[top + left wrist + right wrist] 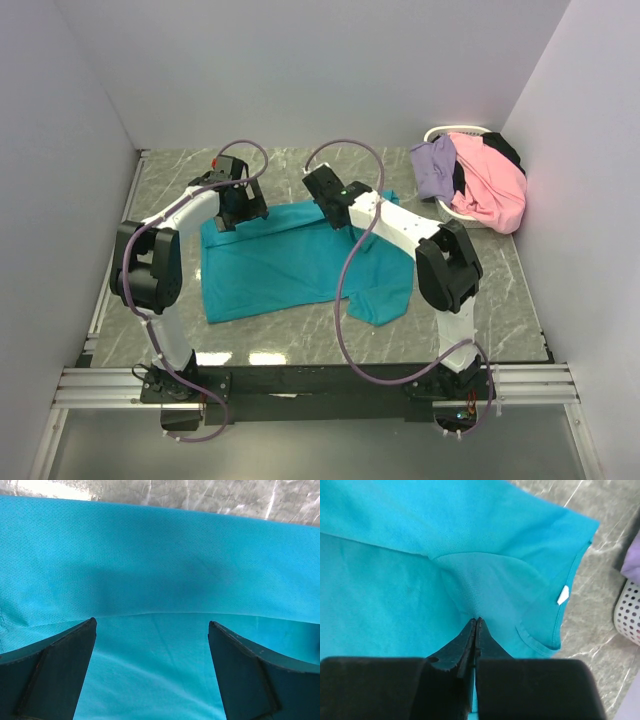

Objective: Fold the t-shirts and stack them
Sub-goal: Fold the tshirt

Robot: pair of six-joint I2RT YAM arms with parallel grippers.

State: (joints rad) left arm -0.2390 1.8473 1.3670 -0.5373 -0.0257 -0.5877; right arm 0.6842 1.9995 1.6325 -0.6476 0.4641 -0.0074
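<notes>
A teal t-shirt lies spread on the marble table, with a fold line across its back part. My right gripper is at the shirt's far edge, near the collar. Its jaws are shut on nothing, above the teal cloth, and a white label shows at the collar beside them. Over the shirt's back left part, my left gripper is wide open with only flat cloth between its fingers. Pink, lavender and black t-shirts are piled at the back right.
A white basket holds the other shirts at the back right corner, and its perforated wall shows to the right of the right gripper. White walls close in the table on three sides. Bare marble lies right of the teal shirt.
</notes>
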